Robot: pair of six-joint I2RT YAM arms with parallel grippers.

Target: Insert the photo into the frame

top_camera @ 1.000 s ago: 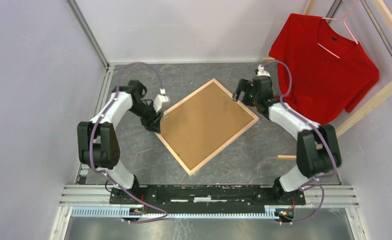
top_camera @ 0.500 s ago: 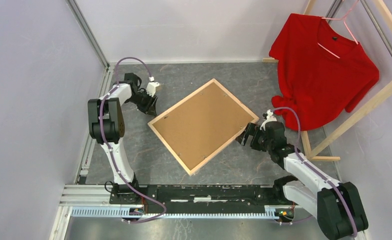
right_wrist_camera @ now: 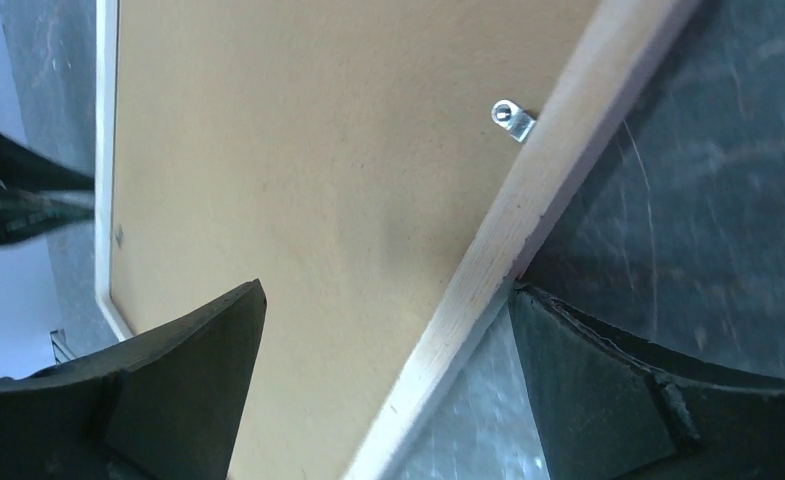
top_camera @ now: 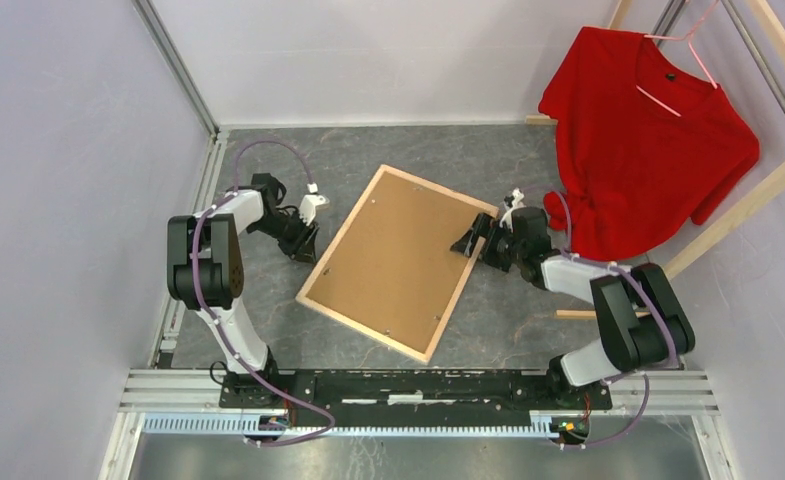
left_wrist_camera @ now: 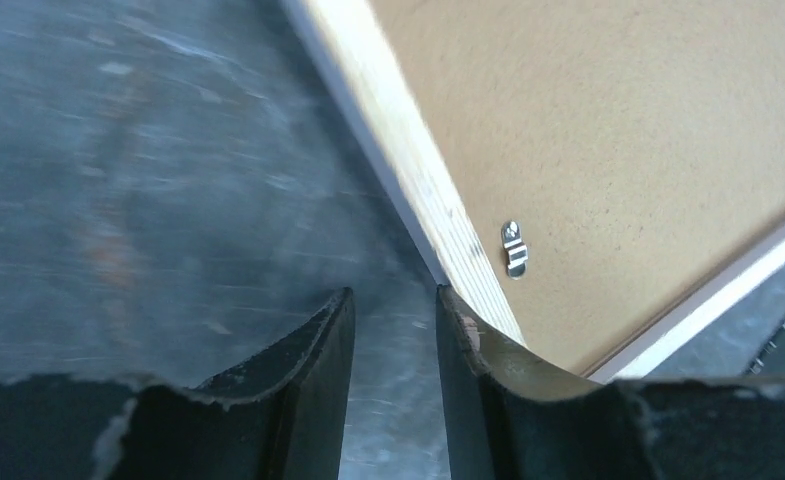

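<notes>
Rectangular light-wood frame (right_wrist_camera: 498, 240), hardboard back (top_camera: 393, 262) up, lies mid-counter. Left claw (left_wrist_camera: 393, 300), barely parted, grips nothing beside it; right claw (top_camera: 468, 242) gapes astride its rail.

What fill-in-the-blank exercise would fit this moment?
1. The frame lies with its ___ up, brown board showing.
2. The right gripper, astride the frame's rail, has its jaws ___.
3. The left gripper, beside the rail, holds ___.
4. The shirt on the rack is ___.
Missing words: back; open; nothing; red.
</notes>
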